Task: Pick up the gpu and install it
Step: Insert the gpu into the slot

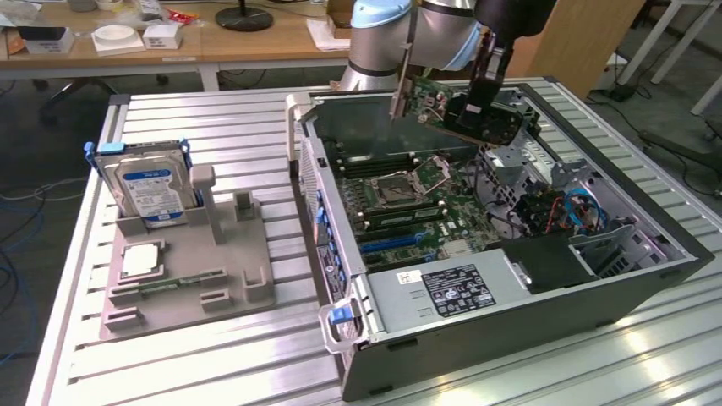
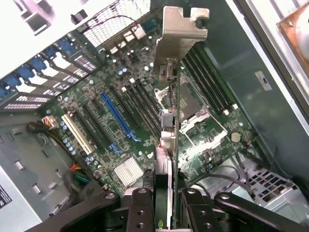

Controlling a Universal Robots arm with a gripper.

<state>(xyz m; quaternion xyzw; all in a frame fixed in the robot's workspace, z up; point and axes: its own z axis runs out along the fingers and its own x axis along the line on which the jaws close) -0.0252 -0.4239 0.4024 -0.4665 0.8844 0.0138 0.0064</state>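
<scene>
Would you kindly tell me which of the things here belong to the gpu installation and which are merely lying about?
Part of the job:
gpu, gripped by the claw
open computer case below it
motherboard inside the case

Just lying about:
hard drive, standing in the grey holder
memory stick on that holder
square chip on that holder

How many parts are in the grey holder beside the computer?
3: a hard drive standing upright at the far end, a square chip lying flat nearer the camera, and a memory stick lying nearest. None seems hidden.
</scene>
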